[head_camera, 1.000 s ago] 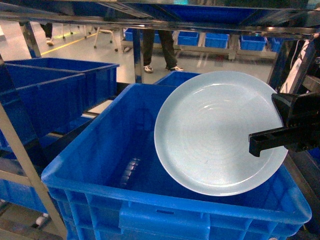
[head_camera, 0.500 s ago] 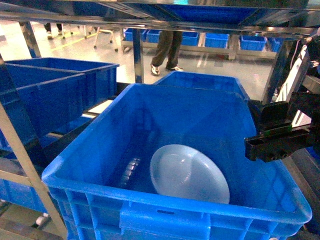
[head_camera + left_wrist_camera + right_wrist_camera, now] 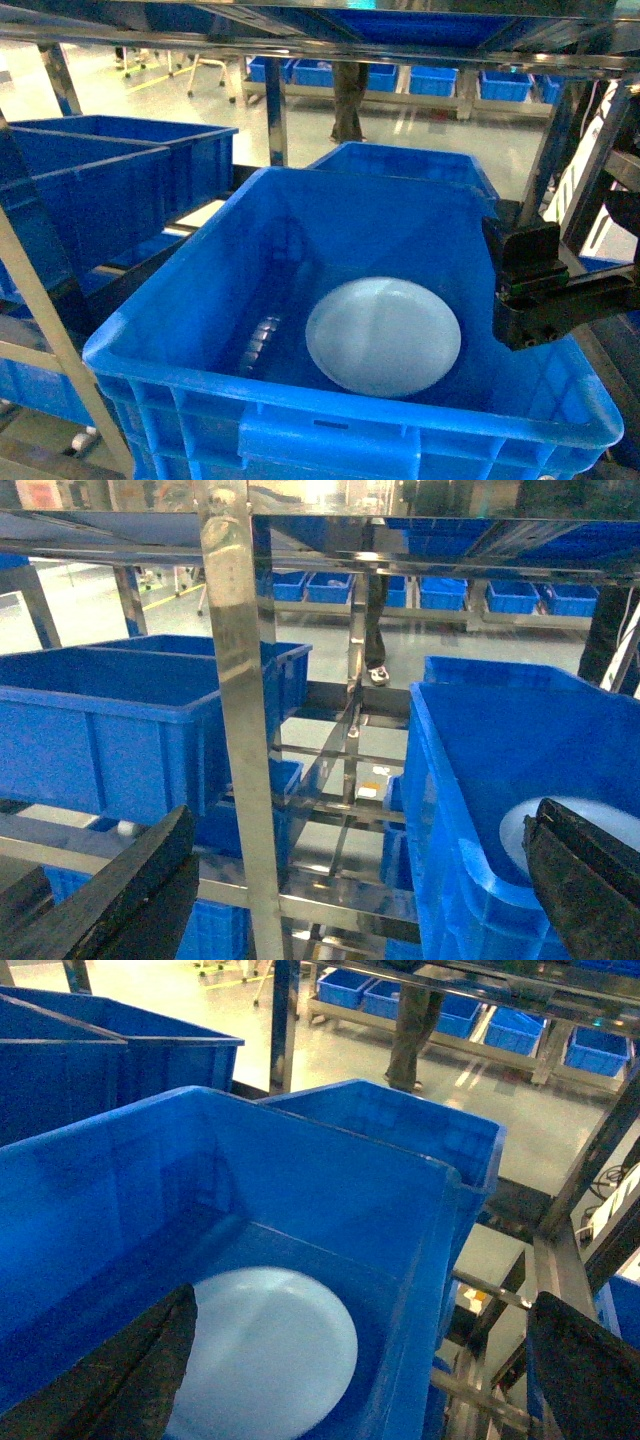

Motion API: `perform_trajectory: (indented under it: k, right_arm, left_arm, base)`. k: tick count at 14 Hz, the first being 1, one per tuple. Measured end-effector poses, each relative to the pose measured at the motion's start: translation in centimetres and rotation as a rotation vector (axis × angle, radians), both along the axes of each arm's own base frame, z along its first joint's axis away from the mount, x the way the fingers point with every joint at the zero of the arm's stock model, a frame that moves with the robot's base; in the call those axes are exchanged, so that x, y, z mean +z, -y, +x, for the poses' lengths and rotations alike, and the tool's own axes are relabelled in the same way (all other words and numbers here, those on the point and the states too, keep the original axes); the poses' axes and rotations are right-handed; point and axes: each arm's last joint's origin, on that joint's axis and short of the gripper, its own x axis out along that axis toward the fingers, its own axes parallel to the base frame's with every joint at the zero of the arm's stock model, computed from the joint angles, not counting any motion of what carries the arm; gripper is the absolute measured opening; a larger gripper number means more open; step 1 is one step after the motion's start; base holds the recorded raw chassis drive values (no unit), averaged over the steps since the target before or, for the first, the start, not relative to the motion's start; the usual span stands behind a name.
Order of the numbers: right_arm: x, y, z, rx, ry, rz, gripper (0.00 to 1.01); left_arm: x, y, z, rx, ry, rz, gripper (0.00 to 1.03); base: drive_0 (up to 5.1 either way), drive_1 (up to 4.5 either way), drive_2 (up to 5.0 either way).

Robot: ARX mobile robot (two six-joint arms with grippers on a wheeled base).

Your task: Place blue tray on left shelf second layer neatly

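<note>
With the blue tray [image 3: 383,336] lying flat on the crate [image 3: 200,330] floor and our right gripper [image 3: 545,300] spread empty above the rim, we are risking clipping that wall.

A silver-grey steel rack [image 3: 240,730] with slim shiny uprights and horizontal rails carries the load. On the tier in front sits a large deep dark-blue plastic crate [image 3: 250,400], and a pale sky-blue round plastic tray [image 3: 383,335] lies flat on its floor, towards the right side. A second dark-blue crate [image 3: 400,165] stands directly behind the first. To the left, two more dark-blue crates [image 3: 90,190] rest on the neighbouring rack section, side by side.
</note>
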Motion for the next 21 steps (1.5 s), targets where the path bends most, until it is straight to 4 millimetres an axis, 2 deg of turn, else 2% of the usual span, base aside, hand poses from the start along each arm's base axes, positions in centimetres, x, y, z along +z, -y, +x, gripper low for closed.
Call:
perform_trajectory:
  k: [4, 9, 12, 18, 21]
  right_arm:
    - [0.0, 0.7, -2.6, -0.002, -0.016, 0.011, 0.98]
    - [1.4, 3.2, -8.4, -0.032, 0.001, 0.039, 0.98]
    - [0.2, 4.9, -11.8, -0.078, -0.049, 0.023, 0.98]
    - [1.3, 8.0, -15.2, -0.153, 0.006, 0.033, 0.98]
    - [1.2, 10.2, -15.1, -0.243, 0.021, -0.004, 0.98]
  left_arm:
    - [0.0, 0.0, 0.0, 0.000, 0.000, 0.000, 0.98]
    - [0.0, 0.0, 0.0, 0.000, 0.000, 0.000, 0.98]
    - [0.0, 0.0, 0.0, 0.000, 0.000, 0.000, 0.98]
    - [0.0, 0.0, 0.0, -0.001, 0.000, 0.000, 0.98]
    - [0.0, 0.0, 0.0, -0.001, 0.000, 0.000, 0.98]
  base:
    - [0.0, 0.00, 0.0]
    - [0.0, 0.00, 0.0]
    - [0.0, 0.00, 0.0]
    - [0.0, 0.00, 0.0]
    - [0.0, 0.00, 0.0]
